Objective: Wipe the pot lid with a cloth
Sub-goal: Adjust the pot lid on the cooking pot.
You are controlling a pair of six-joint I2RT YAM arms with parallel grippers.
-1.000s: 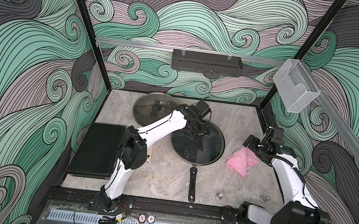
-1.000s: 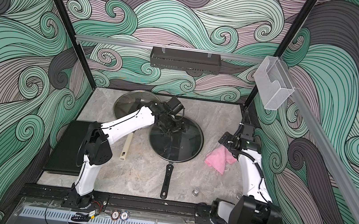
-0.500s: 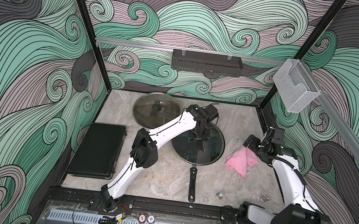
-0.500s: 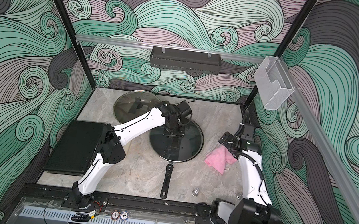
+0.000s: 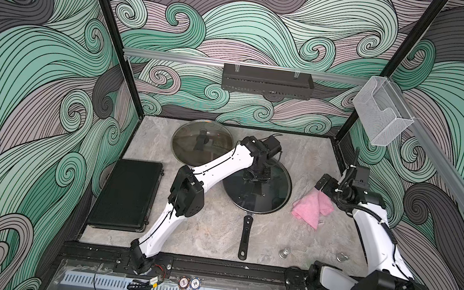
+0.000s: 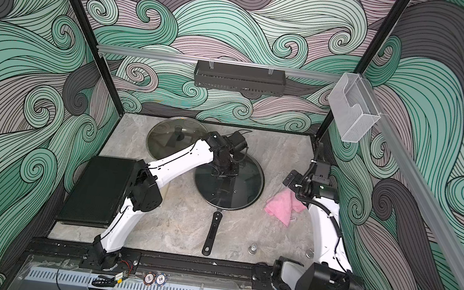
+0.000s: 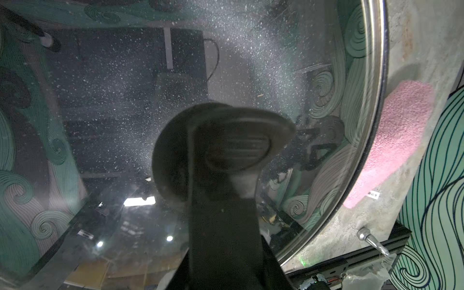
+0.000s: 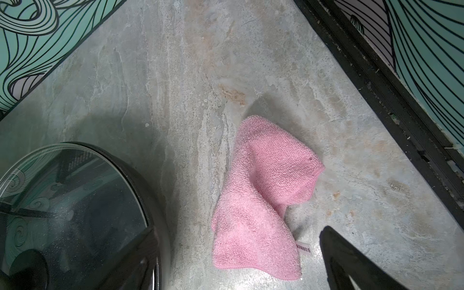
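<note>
- Overhead, you see a grey stone-look table [image 5: 208,233]. The pot lid [image 5: 269,200], round glass with a metal rim, sits on a black pan near the middle, and the pan handle [image 5: 245,237] points toward the robot's base.
- Your left gripper [image 5: 257,176] is down at the centre of that lid, right at its black knob [image 7: 226,148].
- Through the left wrist camera, 1 dark finger [image 7: 221,226] shows on each side of the knob. The jaws pinch the knob.
- The cloth [image 5: 311,208], a small crumpled pink towel with a white tag, lies on the table just to the right of the lid, not touching its rim.
- Your right gripper [image 5: 323,184] hangs over the table just behind the cloth, jaws spread wide and holding nothing. The right wrist camera catches both fingers, 1 near the cloth's tag and 1 over the lid's edge.
- A 2nd glass lid [image 5: 188,149] lies at the back of the table, partly behind the left arm.
- A flat black case [image 5: 128,196] lies along the left edge.
- 2 small metal pieces [image 5: 284,252] stand near the front right.
</note>
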